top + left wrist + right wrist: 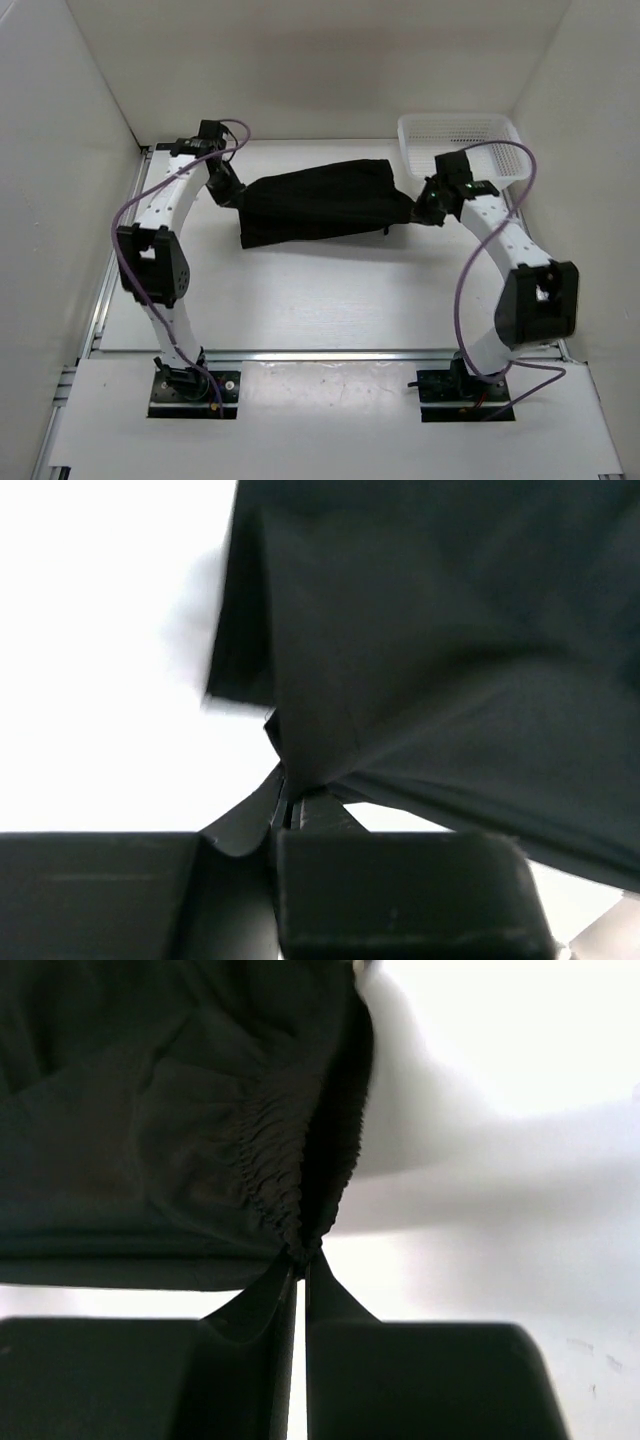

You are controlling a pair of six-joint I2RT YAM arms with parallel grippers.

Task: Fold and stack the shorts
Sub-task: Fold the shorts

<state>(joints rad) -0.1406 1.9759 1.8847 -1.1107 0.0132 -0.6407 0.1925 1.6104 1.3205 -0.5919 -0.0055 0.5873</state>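
Observation:
The black shorts [320, 203] hang stretched between my two grippers above the middle of the white table. My left gripper [232, 195] is shut on the shorts' left end; in the left wrist view the fabric [440, 650] bunches into the closed jaws [285, 798]. My right gripper [427, 210] is shut on the right end, pinching the gathered elastic waistband [285, 1175] at the closed jaws [303, 1260]. The lower edge of the shorts droops toward the table.
A white plastic mesh basket [460, 135] stands at the back right, right behind the right wrist. White walls close the table on the left, back and right. Purple cables loop from both arms.

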